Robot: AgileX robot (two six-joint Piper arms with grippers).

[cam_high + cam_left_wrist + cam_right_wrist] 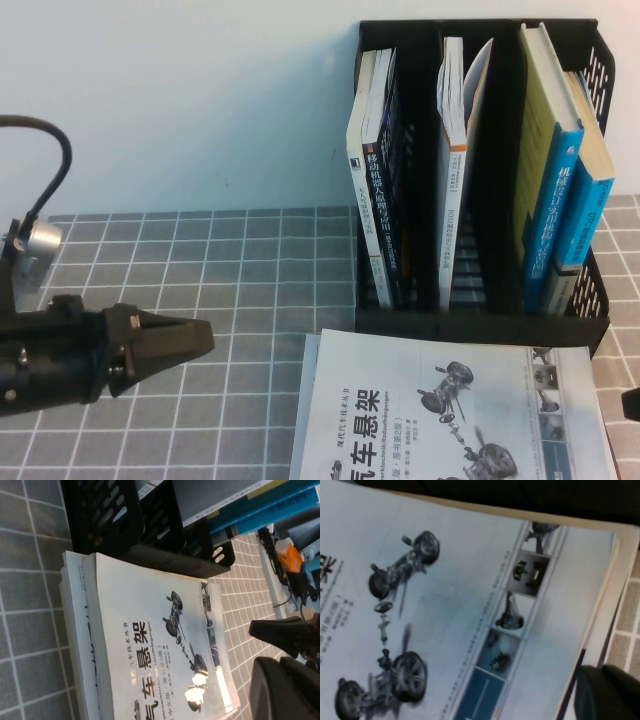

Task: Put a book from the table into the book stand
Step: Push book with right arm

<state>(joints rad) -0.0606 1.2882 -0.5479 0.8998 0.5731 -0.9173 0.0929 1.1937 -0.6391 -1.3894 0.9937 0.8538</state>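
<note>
The book [450, 420] is white with a black Chinese title and grey suspension photos. It lies flat on the grid-cloth table [200, 260] in front of the black book stand [480, 320]. It also shows in the left wrist view [150, 645] and the right wrist view [445, 605]. My left gripper [205, 338] is shut and empty. It hovers left of the book, pointing at it, and its fingers show in the left wrist view [265, 675]. My right gripper [632, 403] sits at the book's right edge, shut and empty, and shows in its own view [592, 677].
The book rests on a second white book [308, 400] that sticks out on its left. All three compartments of the stand [100, 520] hold upright books. The middle one [455, 170] has the most spare width. Orange gear [289, 560] stands past the table's right side.
</note>
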